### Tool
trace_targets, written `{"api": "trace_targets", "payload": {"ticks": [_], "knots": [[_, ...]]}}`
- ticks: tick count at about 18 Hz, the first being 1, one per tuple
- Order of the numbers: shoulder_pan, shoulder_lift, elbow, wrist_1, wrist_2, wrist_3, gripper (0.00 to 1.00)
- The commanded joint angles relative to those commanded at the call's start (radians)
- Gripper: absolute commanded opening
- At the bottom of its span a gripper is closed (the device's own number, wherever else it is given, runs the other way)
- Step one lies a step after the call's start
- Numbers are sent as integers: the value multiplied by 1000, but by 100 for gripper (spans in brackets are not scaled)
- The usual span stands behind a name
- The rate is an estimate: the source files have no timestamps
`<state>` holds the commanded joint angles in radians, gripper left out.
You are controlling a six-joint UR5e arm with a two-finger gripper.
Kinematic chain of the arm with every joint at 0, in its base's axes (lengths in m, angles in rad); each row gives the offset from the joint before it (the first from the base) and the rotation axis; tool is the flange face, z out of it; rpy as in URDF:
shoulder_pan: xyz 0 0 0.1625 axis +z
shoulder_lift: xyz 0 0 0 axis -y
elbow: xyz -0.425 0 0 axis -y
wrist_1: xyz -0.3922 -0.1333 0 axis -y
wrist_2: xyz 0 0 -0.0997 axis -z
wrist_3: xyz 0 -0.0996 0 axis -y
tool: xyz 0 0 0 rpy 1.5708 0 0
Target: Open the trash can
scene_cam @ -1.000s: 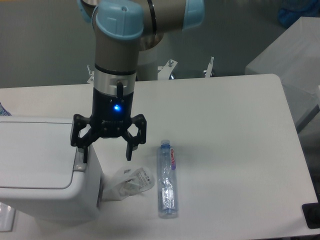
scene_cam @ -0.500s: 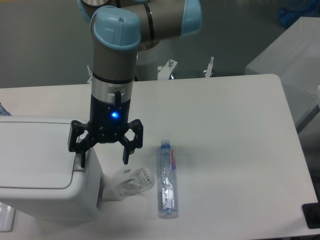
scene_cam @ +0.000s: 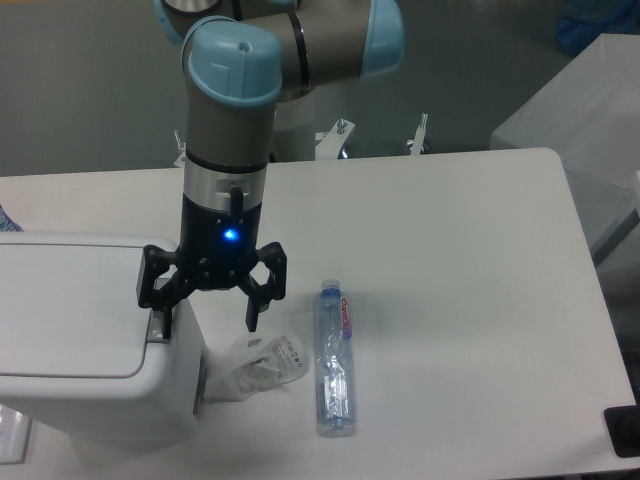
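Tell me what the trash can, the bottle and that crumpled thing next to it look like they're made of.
Trash can: likely white plastic, smooth and matte, with rounded moulded corners.
Bottle: clear thin plastic, see-through, with glints and a small printed label.
Crumpled thing: seems to be a clear plastic film wrapper with dark print; wrinkled and translucent, though too small to be sure.

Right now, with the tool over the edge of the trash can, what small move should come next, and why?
Probably lower the tool slightly, so its right finger presses the grey latch strip. The trash can lid looks shut, and that finger sits right above the strip.
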<state>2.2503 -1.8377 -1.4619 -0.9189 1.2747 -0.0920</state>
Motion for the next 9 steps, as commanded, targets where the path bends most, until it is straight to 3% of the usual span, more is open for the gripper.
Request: {"api": "trace_targets", "payload": {"ticks": [9], "knots": [[-3,-8,0,0,2,2,100]]}}
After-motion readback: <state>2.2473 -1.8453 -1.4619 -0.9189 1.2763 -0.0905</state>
